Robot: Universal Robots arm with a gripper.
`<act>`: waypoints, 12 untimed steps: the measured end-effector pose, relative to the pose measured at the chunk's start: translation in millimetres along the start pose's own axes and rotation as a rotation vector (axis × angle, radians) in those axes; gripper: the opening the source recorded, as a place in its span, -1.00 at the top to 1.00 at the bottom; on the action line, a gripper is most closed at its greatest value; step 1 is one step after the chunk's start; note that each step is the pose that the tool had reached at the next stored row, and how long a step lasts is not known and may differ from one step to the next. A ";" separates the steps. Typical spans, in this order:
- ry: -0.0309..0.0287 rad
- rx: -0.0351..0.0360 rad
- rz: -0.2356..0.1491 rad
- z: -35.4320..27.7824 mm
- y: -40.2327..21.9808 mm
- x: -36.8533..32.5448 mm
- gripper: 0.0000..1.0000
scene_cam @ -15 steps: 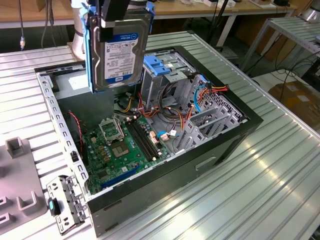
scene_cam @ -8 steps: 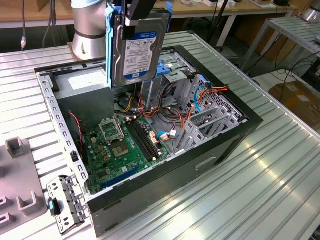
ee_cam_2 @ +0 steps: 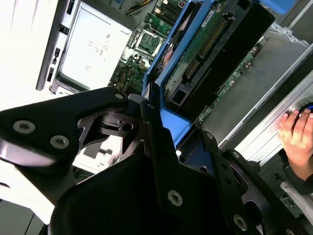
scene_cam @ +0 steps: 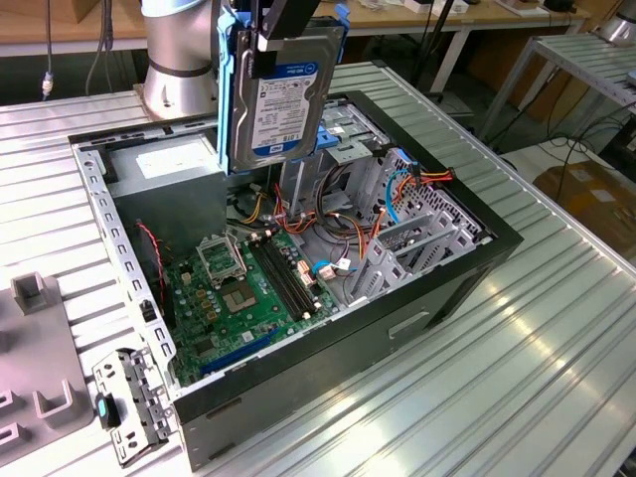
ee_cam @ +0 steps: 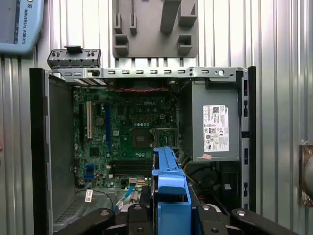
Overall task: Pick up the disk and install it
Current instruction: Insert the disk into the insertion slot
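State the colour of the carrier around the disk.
Blue; the carrier shows best in the exterior view.

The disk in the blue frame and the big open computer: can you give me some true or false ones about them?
1. The tool grips the flat silver metal hard drive in its blue plastic carrier in the air above the open black computer case. True.
2. The hard drive lies flat on the green motherboard. False: it hangs on edge, clear of the board.
3. The grey metal power supply box sits outside the case on the table. False: it sits inside the case, in a corner.
4. A person's hand shows in the second wrist view. True.
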State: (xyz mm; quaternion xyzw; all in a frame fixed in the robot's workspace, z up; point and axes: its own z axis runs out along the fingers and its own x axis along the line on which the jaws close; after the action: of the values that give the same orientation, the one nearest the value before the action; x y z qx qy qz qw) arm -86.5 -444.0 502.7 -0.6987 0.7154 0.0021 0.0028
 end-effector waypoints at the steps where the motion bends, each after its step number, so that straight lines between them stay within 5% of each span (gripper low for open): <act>1: 0.0000 0.0000 0.000 0.0 0.0 0.1 0.26; 12: 0.0000 0.0000 0.000 0.0 0.0 1.2 0.26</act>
State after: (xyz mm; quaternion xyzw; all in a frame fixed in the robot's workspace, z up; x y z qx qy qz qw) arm -86.5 -445.1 502.7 -0.6987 0.7154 0.0021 0.0028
